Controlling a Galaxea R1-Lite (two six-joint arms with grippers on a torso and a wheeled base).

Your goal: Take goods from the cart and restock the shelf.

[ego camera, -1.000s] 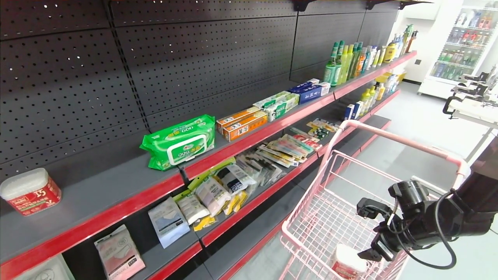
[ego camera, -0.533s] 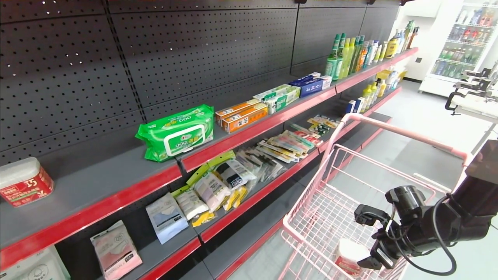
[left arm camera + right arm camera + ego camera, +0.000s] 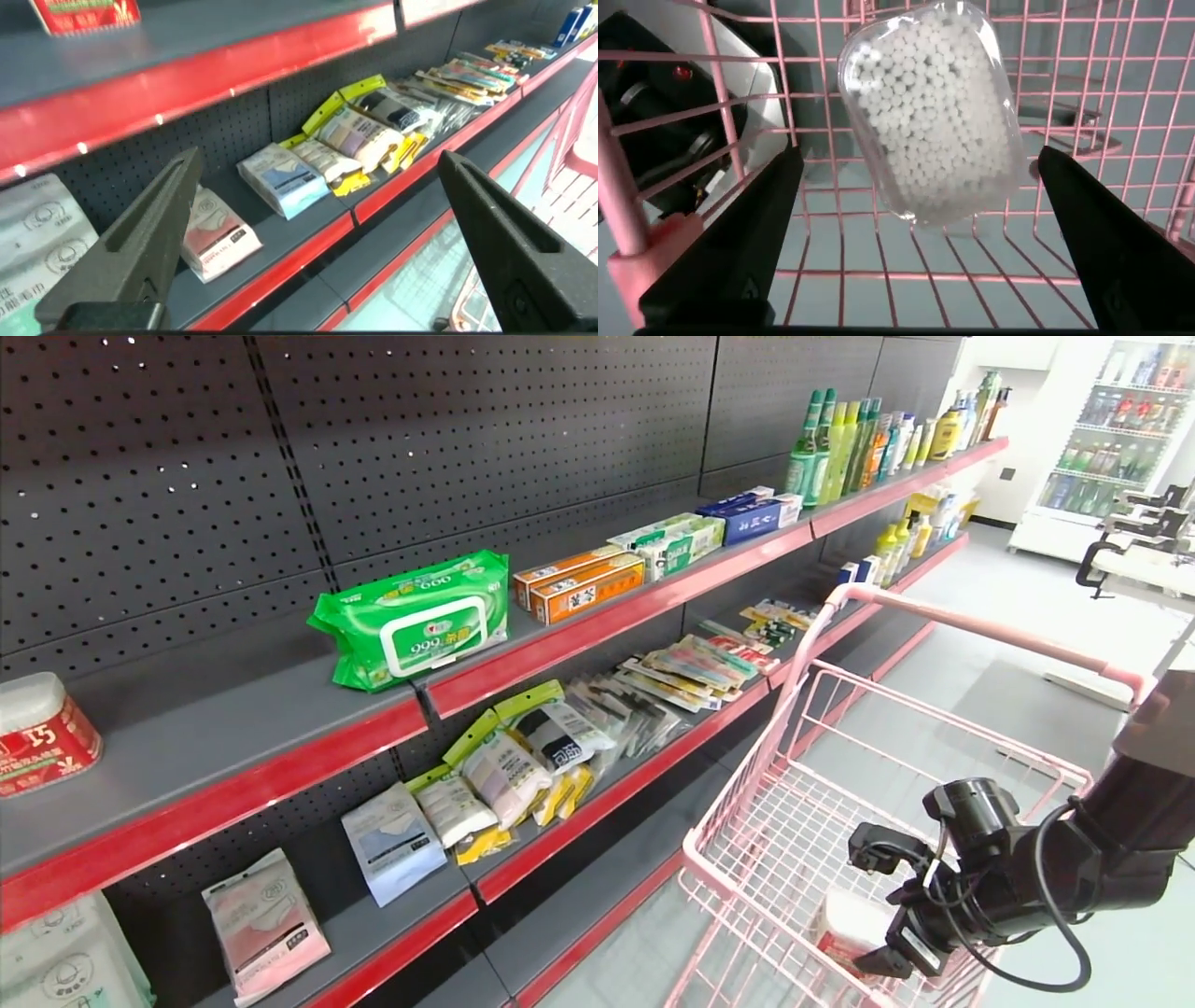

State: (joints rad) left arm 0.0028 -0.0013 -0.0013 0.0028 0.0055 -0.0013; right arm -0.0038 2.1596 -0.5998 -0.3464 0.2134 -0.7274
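Observation:
A tub of cotton swabs (image 3: 929,121) with a clear lid lies on the wire floor of the pink cart (image 3: 971,630). In the head view it is a white tub (image 3: 845,929) with a red label. My right gripper (image 3: 879,905) hangs inside the cart just beside and above the tub, open, with its fingers (image 3: 738,252) spread wide and nothing between them. A matching tub (image 3: 37,733) stands at the left end of the red-edged upper shelf (image 3: 215,803). My left gripper (image 3: 308,261) is open and holds nothing, facing the lower shelf.
A green wipes pack (image 3: 411,621), orange boxes (image 3: 579,588) and bottles (image 3: 840,439) line the upper shelf. Bagged goods (image 3: 346,149) lie on the lower shelf (image 3: 607,812). The cart's wire walls (image 3: 747,821) close in around the right arm. Open floor lies right of the cart.
The head camera has tilted, so the shelf and cart have shifted up in the picture. Against the cart, my right gripper has come lower and closer to the tub.

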